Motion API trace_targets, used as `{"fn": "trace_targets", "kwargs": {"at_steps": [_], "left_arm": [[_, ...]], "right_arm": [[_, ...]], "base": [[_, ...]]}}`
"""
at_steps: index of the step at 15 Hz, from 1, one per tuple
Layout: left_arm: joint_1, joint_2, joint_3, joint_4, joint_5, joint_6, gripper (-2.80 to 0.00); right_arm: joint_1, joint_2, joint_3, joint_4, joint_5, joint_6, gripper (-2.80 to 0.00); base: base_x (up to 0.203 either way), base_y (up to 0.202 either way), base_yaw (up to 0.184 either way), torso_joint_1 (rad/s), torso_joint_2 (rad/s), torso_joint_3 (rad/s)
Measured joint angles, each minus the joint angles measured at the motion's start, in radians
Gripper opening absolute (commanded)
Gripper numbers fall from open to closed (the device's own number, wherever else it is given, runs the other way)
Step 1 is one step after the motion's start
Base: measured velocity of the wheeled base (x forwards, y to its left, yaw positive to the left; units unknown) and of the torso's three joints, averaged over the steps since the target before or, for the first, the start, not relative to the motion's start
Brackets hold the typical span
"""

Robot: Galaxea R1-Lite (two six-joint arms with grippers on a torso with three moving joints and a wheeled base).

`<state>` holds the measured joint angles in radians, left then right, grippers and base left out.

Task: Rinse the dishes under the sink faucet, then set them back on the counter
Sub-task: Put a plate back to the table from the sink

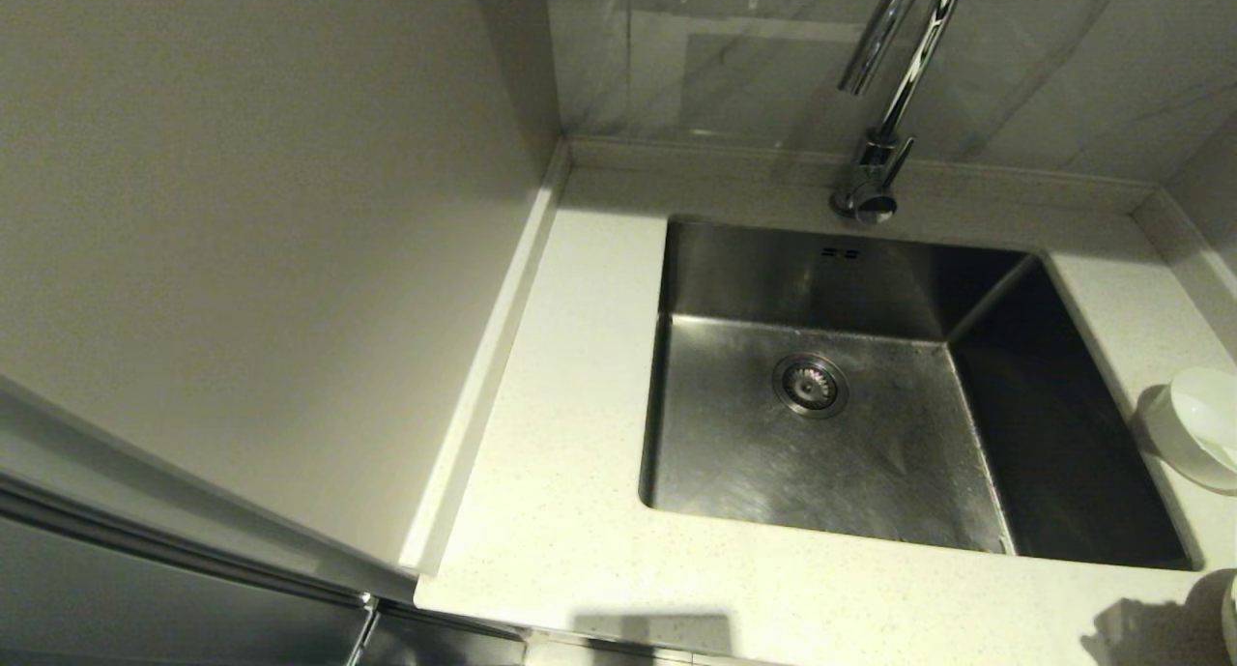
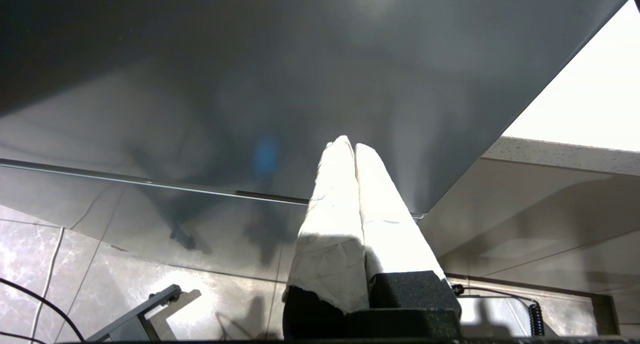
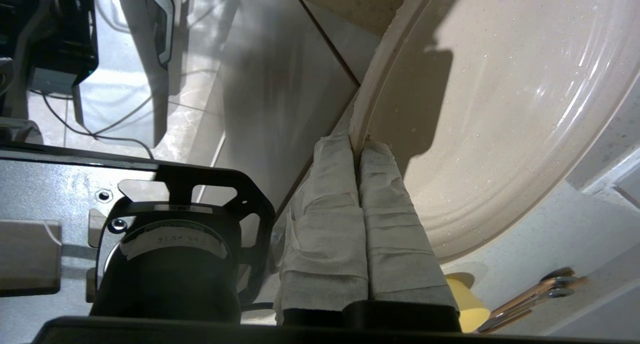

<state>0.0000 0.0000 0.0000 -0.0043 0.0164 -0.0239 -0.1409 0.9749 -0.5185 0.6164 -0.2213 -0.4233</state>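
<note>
The right gripper (image 3: 356,147) is pinched shut on the rim of the plate (image 3: 500,109), its two cloth-wrapped fingers (image 3: 325,209) pressed on either side of the thin edge in the middle of the right wrist view, while the plate's broad face fills the upper right of that frame, beaded with small droplets. In the head view only a sliver of the plate shows at the lower right corner, and the right arm itself is out of frame there. The plate looks like glazed ceramic: stiff, fairly heavy for a rim hold, breakable, and wet, so it is likely slippery; a grip at the edge, as here, is the natural hold, though the plate's weight hanging off one point could make it swing or slide. The bowl (image 1: 1198,426) sits on the counter (image 1: 570,434) at the right edge of the head view, partly cut off; a spoon cannot be made out. The sink (image 1: 812,453) lies in the centre, with the faucet (image 1: 884,86) at the top, its arch cropped. The left gripper (image 2: 352,147) hangs parked, fingers together and holding nothing, low by a dark panel.
</note>
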Motion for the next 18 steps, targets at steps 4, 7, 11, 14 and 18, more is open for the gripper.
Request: {"fn": "trace_targets", "kwargs": {"at_steps": [4,7,11,14,18], "left_arm": [[0.000,0.000,0.000,0.000,0.000,0.000,-2.80],[0.000,0.000,0.000,0.000,0.000,0.000,-2.80],[0.000,0.000,0.000,0.000,0.000,0.000,-2.80],[0.000,0.000,0.000,0.000,0.000,0.000,-2.80],[0.000,0.000,0.000,0.000,0.000,0.000,-2.80]], "right_arm": [[0.000,0.016,-0.005,-0.001,-0.001,0.021,-2.80],[0.001,0.023,0.000,-0.059,0.000,0.020,-2.80],[0.000,0.062,0.001,-0.133,-0.002,0.022,-2.80],[-0.003,0.100,0.000,-0.171,-0.006,0.050,-2.80],[-0.005,0.142,-0.013,-0.177,-0.038,0.087,-2.80]], "base": [[0.000,0.000,0.000,0.000,0.00,0.000],[0.000,0.000,0.000,0.000,0.00,0.000],[0.000,0.000,0.000,0.000,0.00,0.000],[0.000,0.000,0.000,0.000,0.00,0.000],[0.000,0.000,0.000,0.000,0.00,0.000]]}}
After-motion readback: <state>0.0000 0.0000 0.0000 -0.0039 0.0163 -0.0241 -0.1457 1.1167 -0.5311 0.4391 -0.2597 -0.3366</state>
